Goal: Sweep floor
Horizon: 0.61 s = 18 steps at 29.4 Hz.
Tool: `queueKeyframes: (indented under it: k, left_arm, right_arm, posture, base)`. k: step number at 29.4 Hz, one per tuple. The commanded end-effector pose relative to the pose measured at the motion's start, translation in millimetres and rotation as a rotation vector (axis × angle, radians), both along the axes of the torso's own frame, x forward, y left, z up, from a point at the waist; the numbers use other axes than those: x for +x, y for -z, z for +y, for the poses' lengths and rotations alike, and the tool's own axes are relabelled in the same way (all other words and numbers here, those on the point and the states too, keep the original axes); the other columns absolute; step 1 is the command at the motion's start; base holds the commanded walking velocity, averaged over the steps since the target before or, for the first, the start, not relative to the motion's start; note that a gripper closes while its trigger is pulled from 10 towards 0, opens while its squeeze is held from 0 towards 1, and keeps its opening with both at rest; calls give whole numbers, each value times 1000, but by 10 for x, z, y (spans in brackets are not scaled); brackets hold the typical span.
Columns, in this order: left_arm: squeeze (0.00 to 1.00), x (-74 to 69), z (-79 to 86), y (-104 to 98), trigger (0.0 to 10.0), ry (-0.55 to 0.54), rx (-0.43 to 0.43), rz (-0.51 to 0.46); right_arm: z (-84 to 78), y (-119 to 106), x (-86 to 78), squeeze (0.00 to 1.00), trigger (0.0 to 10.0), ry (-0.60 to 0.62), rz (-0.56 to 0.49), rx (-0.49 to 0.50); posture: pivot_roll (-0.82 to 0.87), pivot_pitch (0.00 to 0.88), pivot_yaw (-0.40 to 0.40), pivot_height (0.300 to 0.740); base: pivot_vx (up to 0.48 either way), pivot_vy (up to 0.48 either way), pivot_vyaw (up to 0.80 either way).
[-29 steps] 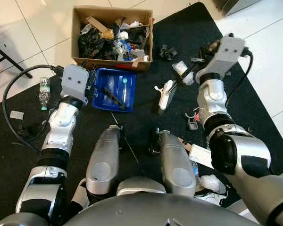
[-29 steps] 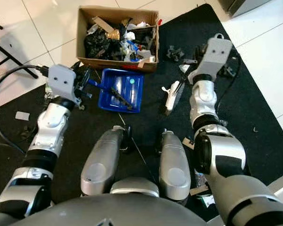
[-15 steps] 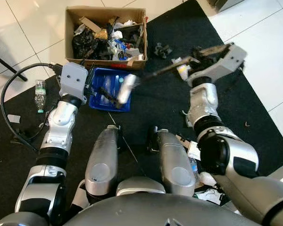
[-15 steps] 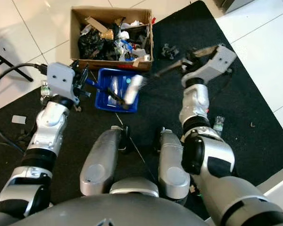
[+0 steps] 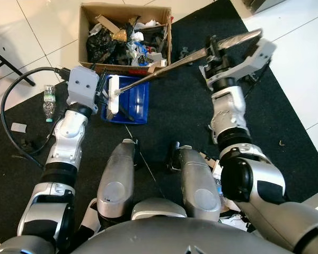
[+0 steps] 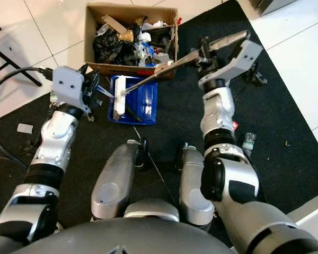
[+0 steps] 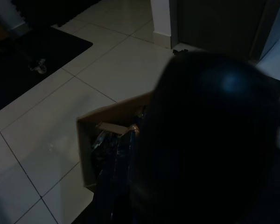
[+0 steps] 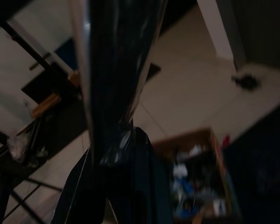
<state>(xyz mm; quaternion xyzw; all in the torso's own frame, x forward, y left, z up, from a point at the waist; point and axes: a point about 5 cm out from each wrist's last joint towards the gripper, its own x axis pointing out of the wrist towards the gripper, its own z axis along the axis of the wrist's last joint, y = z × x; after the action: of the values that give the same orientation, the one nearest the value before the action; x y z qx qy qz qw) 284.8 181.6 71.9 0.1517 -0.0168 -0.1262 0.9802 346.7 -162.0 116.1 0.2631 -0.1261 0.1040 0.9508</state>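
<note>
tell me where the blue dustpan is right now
In the head views the blue dustpan lies on the black mat, just in front of the cardboard box of trash, beside the left tool, with the white brush head over it.

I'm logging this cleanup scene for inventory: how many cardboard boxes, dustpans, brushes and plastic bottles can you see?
Cardboard box: 1
Blue dustpan: 1
Brush: 1
Plastic bottles: 2
Total: 5
</note>
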Motion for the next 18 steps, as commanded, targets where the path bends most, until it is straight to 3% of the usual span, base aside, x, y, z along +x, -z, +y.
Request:
queueKeyframes:
  k: [1, 7, 8, 11, 16, 18]
  left_arm:
    - [0, -136, -58, 317, 10000, 15, 15, 151]
    - [0, -102, -95, 318, 10000, 16, 9, 148]
    - [0, -91, -106, 314, 10000, 16, 6, 145]
    - [0, -86, -112, 311, 10000, 16, 4, 143]
    - [0, -47, -145, 275, 10000, 18, -11, 121]
    - [0, -43, -149, 248, 10000, 21, -20, 109]
  right_arm:
    - [-86, -158, 15, 0, 10000, 1, -73, -8]
    - [-183, -308, 39, 0, 10000, 25, -124, -84]
    - [-220, -337, 38, 0, 10000, 55, -134, -150]
    - [-240, -351, 36, 0, 10000, 75, -140, -194]
    - [-338, -185, -28, 0, 10000, 178, -72, -462]
    - [-335, -105, -50, 0, 10000, 184, -40, -509]
  posture:
    - [208, 277, -29, 740]
    - [197, 251, -40, 740]
    - [196, 245, -43, 740]
    - [196, 245, -43, 740]
    - [194, 189, -54, 740]
    - [194, 182, -54, 740]
  base:
    - [0, 0, 0]
    - [0, 0, 0]
    - [0, 0, 0]
    - [0, 0, 0]
    - [0, 0, 0]
    - [0, 0, 0]
